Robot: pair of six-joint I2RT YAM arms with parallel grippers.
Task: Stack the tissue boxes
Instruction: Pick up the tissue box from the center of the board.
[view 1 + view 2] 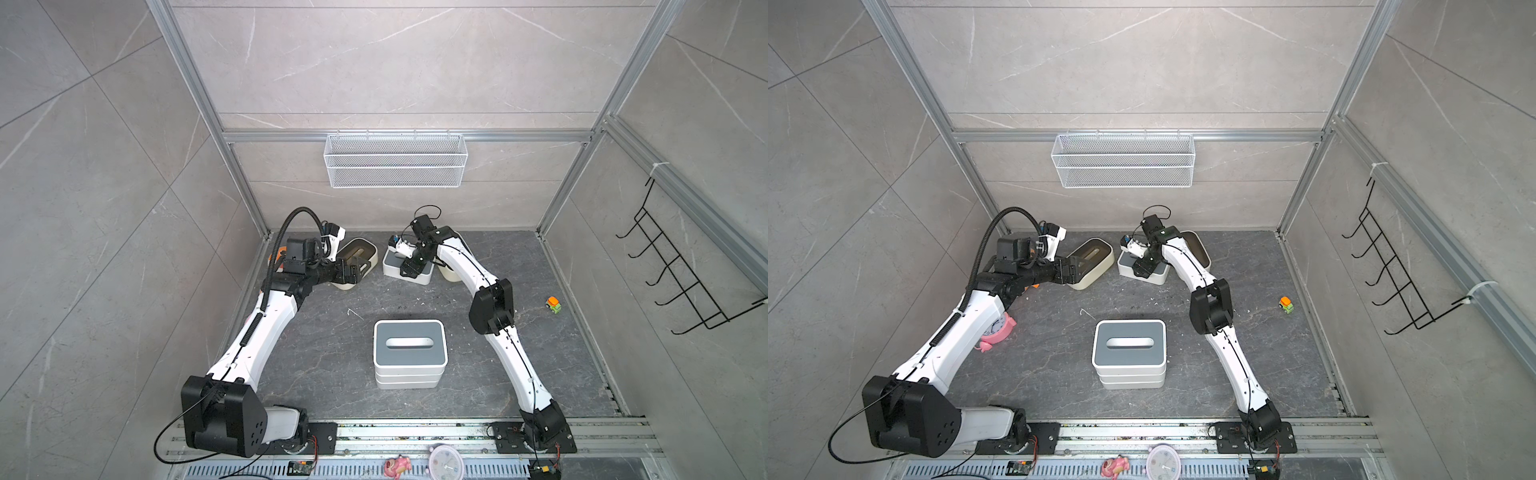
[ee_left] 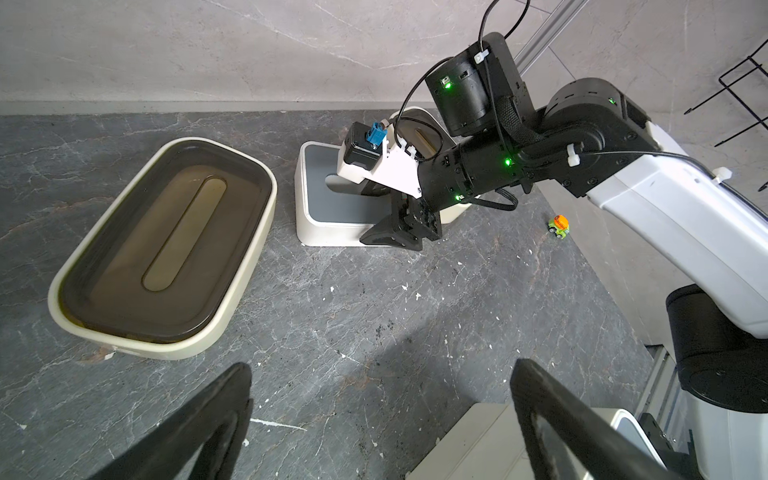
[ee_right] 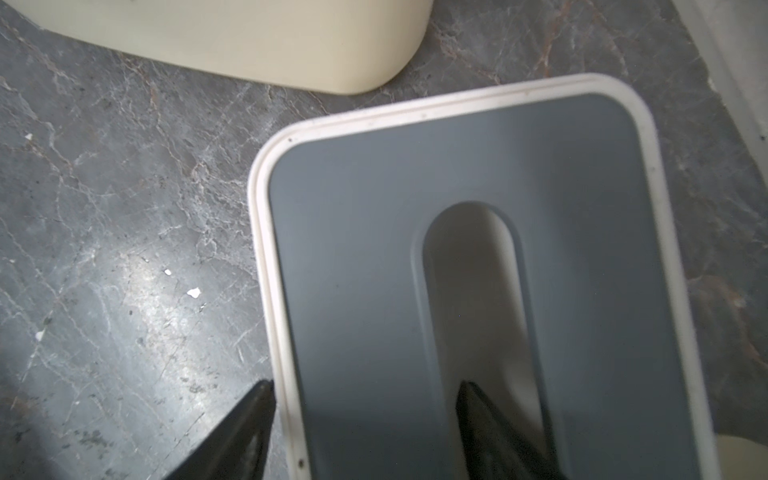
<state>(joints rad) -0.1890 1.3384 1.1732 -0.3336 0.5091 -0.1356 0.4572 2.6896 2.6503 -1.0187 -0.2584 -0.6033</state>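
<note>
Stack of white tissue boxes (image 1: 410, 361) at tabletop (image 1: 324, 353) centre, slot (image 1: 409, 343) running left-right, lone grey-lidded box (image 3: 478, 166) at back, right jaws astride its long rim, grip unclear, left jaws wide beside skewed cream box (image 2: 166, 249)

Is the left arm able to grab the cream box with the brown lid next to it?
Probably yes. The left gripper is open close by the cream box, nothing stands between them, and the right gripper is busy over at the grey-lidded box.
</note>
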